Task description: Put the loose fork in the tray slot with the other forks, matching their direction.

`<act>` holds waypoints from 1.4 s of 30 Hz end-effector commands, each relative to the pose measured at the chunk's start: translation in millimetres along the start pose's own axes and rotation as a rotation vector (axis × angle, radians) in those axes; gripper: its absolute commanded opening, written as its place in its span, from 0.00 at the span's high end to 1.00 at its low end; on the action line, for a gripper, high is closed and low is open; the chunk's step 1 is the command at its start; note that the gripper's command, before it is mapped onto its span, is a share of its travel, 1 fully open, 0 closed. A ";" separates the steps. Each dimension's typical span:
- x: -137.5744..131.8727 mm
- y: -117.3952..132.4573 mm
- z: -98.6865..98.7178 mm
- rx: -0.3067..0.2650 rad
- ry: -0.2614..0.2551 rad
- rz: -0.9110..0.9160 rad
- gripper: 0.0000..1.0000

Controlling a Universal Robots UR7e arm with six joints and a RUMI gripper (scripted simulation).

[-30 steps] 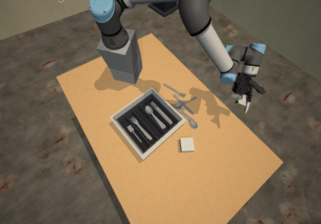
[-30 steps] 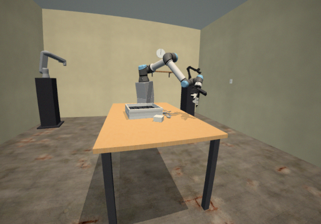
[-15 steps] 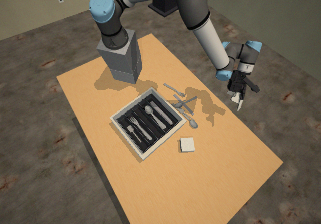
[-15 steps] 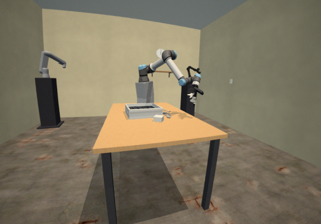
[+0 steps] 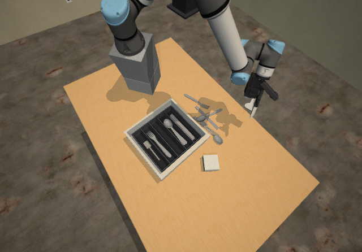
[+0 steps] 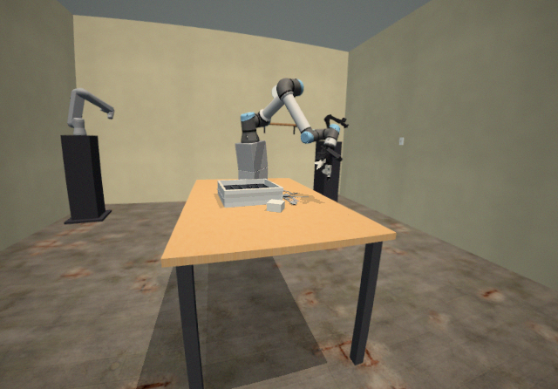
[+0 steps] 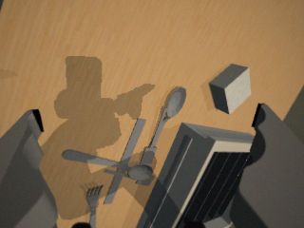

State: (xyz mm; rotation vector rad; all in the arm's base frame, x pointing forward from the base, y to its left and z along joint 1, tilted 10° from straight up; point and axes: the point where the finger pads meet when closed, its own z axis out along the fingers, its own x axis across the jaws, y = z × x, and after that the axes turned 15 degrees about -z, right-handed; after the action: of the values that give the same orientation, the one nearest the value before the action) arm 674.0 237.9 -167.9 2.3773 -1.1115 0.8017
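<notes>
The loose fork [image 5: 195, 100] lies flat on the table behind the tray's right side; in the wrist view its tines [image 7: 93, 194] show at the bottom edge. The cutlery tray [image 5: 186, 159] [image 6: 249, 197] [image 7: 190, 157] holds a fork [image 5: 159, 144] with a smaller one beside it, a spoon [image 5: 173, 130] and a knife [image 5: 183, 127], each in its own slot. The tray fork's tines point towards the tray's back left. My gripper [image 5: 251, 109] [image 6: 323, 165] [image 7: 146, 107] is open and empty. It hangs high over the table's right edge, to the right of the loose cutlery.
A knife [image 5: 208, 120] [image 7: 127, 163] and two spoons [image 5: 216, 137] [image 7: 170, 111] lie crossed in a pile between the fork and the tray. A white block [image 5: 211, 162] [image 6: 275, 205] [image 7: 231, 87] sits in front of the tray. The arm's grey pedestal [image 5: 137, 65] stands at the back.
</notes>
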 end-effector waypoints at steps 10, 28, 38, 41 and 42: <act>-29.4 89.6 -15.6 -0.001 -0.167 0.152 0.00; -64.8 196.8 -31.1 -0.022 -0.356 0.323 0.00; -83.2 252.2 -39.3 -0.034 -0.453 0.411 0.00; -86.9 263.0 -40.9 -0.036 -0.472 0.427 0.00; -88.5 268.0 -41.3 -0.037 -0.480 0.435 0.00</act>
State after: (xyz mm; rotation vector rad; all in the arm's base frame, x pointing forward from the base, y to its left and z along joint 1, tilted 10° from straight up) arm 431.8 158.1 -166.4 2.3769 -1.7684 0.3736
